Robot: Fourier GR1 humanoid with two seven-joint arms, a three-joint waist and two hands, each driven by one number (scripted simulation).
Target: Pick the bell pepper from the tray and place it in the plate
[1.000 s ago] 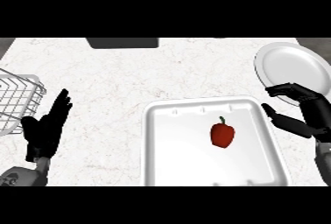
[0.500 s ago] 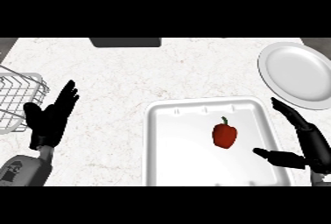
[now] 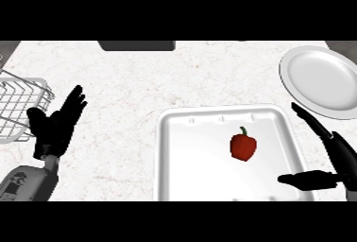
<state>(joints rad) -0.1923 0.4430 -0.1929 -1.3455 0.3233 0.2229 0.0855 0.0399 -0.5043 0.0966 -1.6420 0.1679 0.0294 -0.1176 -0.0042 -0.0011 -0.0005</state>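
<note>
Slanting up and to the left toward the tray's upper right corner, the fingers (image 3: 315, 125) of the right hand (image 3: 342, 156) lie long and uncurled, while the thumb (image 3: 301, 179) juts leftward over the tray's lower right corner, well apart from them, so the hand is spread wide and clasps nothing. Between thumb and fingers lie only the tray's right rim and bare counter; the bell pepper (image 3: 243, 146) sits a little to the left of that gap, untouched, lying red with its green stem pointing up, right of the middle of the white tray (image 3: 185, 156). Whether the thumb's tip rests on the tray's rim or merely hangs above it is hard to judge from this steep angle. The tray itself lies flat on the pale speckled counter (image 3: 140, 71) and its lower edge runs out of the view's bottom. Up and to the right of it, near the view's right edge, lies the white plate (image 3: 322, 80), just beyond the right fingertips and apart from them, with nothing on it. Over at the view's left, the left hand (image 3: 57, 124) rests open above the counter, fingers straight and pointing up and slightly right, its grey forearm (image 3: 28, 182) coming in from the lower left corner. Just left of that hand stands a wire basket (image 3: 20, 106), partly cut by the view's left edge. A dark object (image 3: 137, 45) sits at the counter's far edge, top centre.
</note>
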